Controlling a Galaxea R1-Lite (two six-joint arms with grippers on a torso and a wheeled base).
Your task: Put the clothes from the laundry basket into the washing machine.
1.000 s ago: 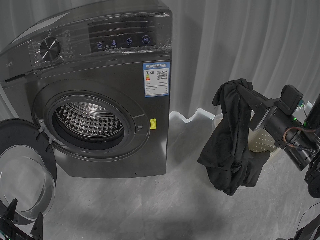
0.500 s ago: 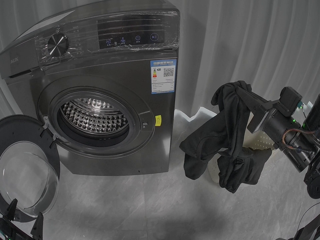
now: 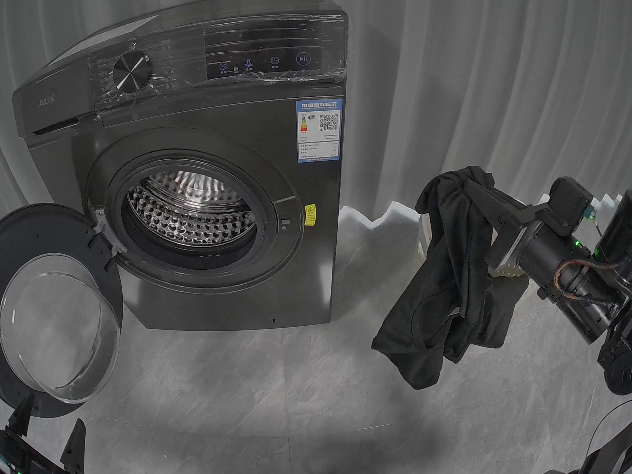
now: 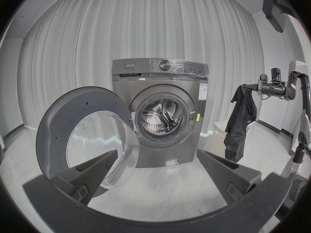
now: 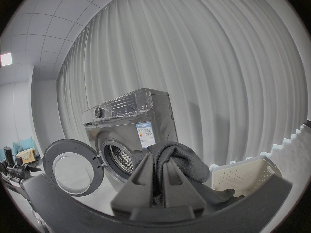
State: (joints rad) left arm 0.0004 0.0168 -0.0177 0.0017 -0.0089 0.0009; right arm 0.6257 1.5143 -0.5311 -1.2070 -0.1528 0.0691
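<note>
Where the right arm sits: stretched out about level, right gripper (image 3: 477, 189) raised beside the washing machine (image 3: 217, 185), near the laundry basket (image 5: 246, 175).
Right fingers: pinched shut on the top fold of a black garment (image 3: 454, 278).
Garment: one, long axis vertical, hanging in front of the basket.
Left gripper (image 4: 156, 152): low, facing the swung-open door (image 4: 87, 136) — fingers spread wide, empty.
Counts: one basket, one machine.

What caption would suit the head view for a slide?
Right gripper holds a black garment aloft, apart from the washer, its door open.
</note>
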